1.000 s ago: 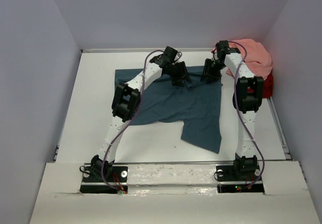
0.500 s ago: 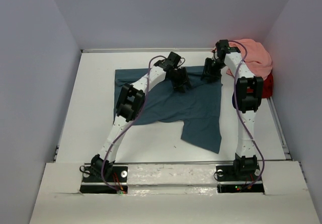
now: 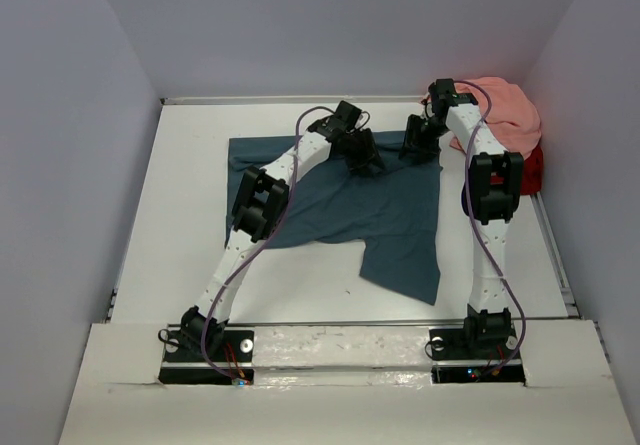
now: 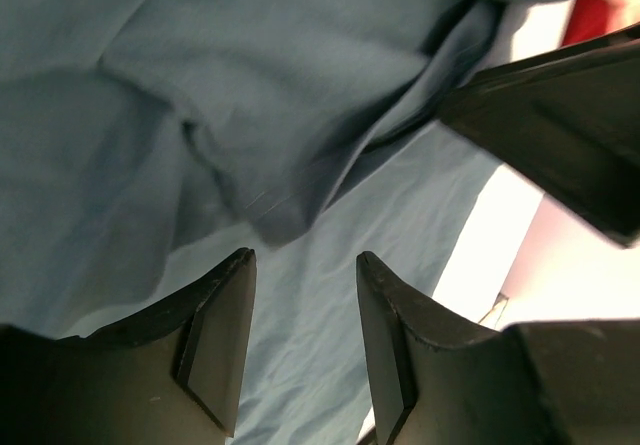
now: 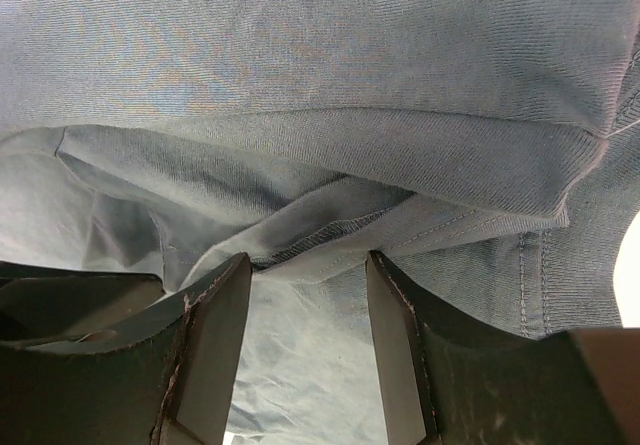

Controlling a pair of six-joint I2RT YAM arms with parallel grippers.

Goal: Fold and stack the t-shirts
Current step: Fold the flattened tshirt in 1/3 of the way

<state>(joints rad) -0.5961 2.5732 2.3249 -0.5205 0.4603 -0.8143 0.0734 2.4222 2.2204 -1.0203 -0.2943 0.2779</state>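
Over teal shirt | wrist views: left tool, right tool both agape, gripping nothing | overhead hides this

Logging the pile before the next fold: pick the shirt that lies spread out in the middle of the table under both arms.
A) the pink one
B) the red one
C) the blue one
C: the blue shirt is spread across the middle of the table, while the pink shirt sits bunched on the red shirt in the far right corner.
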